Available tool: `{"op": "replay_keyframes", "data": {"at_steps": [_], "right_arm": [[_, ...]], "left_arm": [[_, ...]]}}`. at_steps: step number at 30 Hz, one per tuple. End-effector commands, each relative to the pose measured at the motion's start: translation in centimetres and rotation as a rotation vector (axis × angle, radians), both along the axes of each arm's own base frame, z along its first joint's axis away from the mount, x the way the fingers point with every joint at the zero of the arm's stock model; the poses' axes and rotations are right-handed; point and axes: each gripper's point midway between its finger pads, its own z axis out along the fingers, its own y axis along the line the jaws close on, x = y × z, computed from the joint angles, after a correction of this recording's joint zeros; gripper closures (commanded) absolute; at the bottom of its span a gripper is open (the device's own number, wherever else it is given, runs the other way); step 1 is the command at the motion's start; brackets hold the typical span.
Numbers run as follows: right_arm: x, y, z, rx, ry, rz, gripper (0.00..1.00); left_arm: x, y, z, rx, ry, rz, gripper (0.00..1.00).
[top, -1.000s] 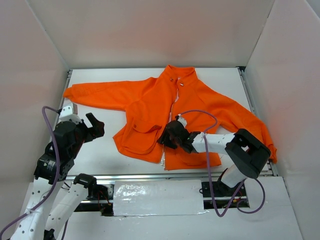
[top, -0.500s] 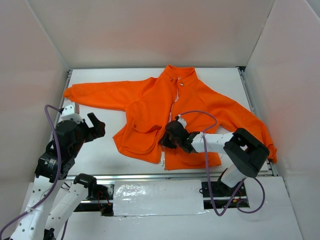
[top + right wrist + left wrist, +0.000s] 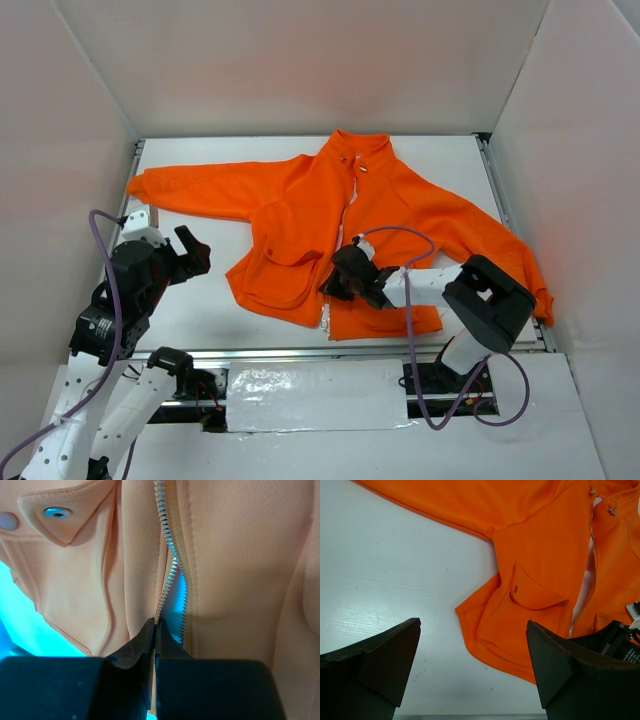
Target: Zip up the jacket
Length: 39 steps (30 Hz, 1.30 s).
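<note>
Orange jacket (image 3: pixel 300 205) flat on worktop (image 3: pixel 200 300), zipper (image 3: pixel 167 527) gaping. Right jaws clenched on its lower teeth; left jaws released, aside. We judge zipping barely started; nearly all remains.

We can read no text anywhere. We find only faint white print on a label (image 3: pixel 628 655) on the right gripper (image 3: pixel 155 625), seen from the left wrist, too blurred to read.

Overhead view, wrist close-ups — jacket (image 3: pixel 300 200) shared
</note>
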Motion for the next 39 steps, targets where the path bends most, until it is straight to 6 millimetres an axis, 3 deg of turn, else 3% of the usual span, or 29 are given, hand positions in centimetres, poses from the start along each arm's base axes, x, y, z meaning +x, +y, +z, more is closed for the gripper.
{"op": "replay_keyframes", "data": {"at_steps": [1, 4, 8, 9, 11, 14, 15, 16, 18, 24, 29, 30, 36, 39], "right_arm": [[-0.1, 0.6, 0.2, 0.048, -0.010, 0.015, 1.00], [-0.1, 1.8, 2.9, 0.142, -0.086, 0.068, 1.00], [0.1, 2.9, 8.5, 0.272, -0.216, 0.133, 1.00], [-0.1, 3.1, 10.1, 0.310, -0.247, 0.154, 1.00], [-0.2, 3.0, 11.5, 0.346, -0.271, 0.164, 1.00], [-0.4, 2.5, 13.5, 0.397, -0.303, 0.171, 1.00], [-0.5, 2.2, 13.7, 0.406, -0.309, 0.173, 1.00], [-0.7, 2.0, 14.8, 0.430, -0.330, 0.176, 1.00], [-1.0, 1.4, 15.6, 0.454, -0.345, 0.178, 1.00], [-2.2, 1.2, 16.2, 0.493, -0.357, 0.228, 1.00], [-3.0, 1.5, 15.8, 0.538, -0.322, 0.251, 1.00], [-3.0, 1.6, 15.6, 0.542, -0.319, 0.251, 1.00], [-3.2, 1.1, 15.2, 0.545, -0.308, 0.231, 1.00], [-3.1, 0.8, 15.2, 0.525, -0.315, 0.222, 1.00]], "left_arm": [[0.4, -0.4, 0.9, 0.001, -0.046, -0.023, 0.01], [0.5, -0.7, 1.0, -0.003, -0.049, -0.041, 0.01], [0.4, -3.1, 1.2, -0.021, -0.063, -0.189, 0.01], [0.4, -4.4, 1.4, -0.042, -0.072, -0.257, 0.01], [0.1, -5.9, 1.5, -0.059, -0.069, -0.344, 0.01], [-0.8, -9.2, 0.8, -0.170, -0.023, -0.504, 0.01], [-1.4, -11.1, 1.4, -0.233, -0.042, -0.605, 0.01], [-1.9, -11.9, -0.3, -0.275, -0.014, -0.644, 0.01], [-3.2, -14.0, -0.7, -0.394, -0.001, -0.738, 0.01], [-5.9, -18.3, -2.6, -0.567, -0.029, -0.918, 0.03], [-6.6, -21.6, -4.8, -0.552, 0.013, -0.943, 0.08], [-7.6, -22.7, -5.2, -0.543, 0.037, -0.979, 0.09], [-6.8, -24.8, -7.0, -0.470, 0.088, -0.909, 0.14], [-5.7, -24.4, -8.4, -0.437, 0.124, -0.807, 0.15]]}}
